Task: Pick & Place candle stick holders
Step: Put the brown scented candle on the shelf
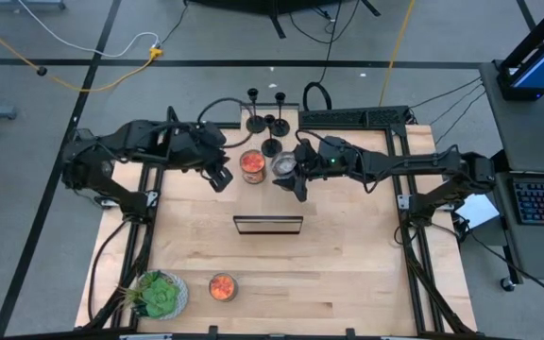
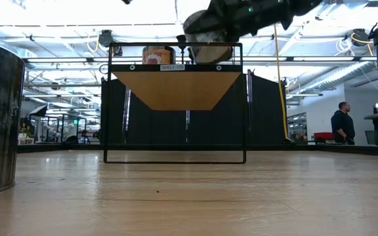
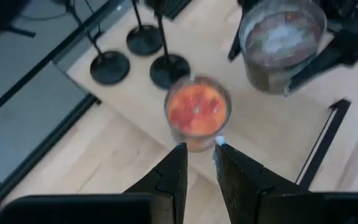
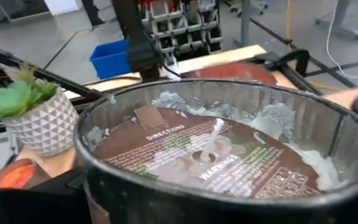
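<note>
gripping a grey tin candle (image 1: 284, 166), right claw (image 1: 289, 175) spread wide; left claw (image 3: 197, 155) nearly shut, empty.

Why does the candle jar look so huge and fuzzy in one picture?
In the right wrist view the candle jar sits right against the lens, so its near rim blurs; in the high view it looks small; in the low view bright ceiling lights wash out the top.
</note>
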`<move>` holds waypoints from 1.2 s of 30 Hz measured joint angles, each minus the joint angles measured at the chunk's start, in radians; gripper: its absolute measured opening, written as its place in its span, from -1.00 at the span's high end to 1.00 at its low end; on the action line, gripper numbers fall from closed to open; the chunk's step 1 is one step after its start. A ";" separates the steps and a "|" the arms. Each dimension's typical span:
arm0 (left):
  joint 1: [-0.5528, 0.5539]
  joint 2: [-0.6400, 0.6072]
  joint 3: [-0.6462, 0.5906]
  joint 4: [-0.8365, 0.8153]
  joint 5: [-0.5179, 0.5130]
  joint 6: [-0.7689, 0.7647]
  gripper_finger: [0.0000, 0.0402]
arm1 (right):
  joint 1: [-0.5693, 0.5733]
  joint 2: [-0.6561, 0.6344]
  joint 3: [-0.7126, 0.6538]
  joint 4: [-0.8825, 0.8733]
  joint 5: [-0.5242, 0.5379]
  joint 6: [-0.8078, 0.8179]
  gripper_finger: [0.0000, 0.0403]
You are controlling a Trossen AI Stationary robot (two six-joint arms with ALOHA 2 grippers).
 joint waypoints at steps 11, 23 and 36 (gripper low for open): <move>0.004 -0.237 -0.378 0.290 0.002 -0.048 0.55 | -0.013 0.000 -0.142 0.241 0.129 0.018 -0.69; 0.008 -0.400 -0.624 0.516 0.011 -0.095 0.55 | -0.010 0.009 -0.194 0.330 0.204 0.024 -0.69; 0.008 -0.403 -0.628 0.539 0.009 -0.095 0.55 | -0.011 0.059 -0.193 0.413 0.205 0.025 -0.69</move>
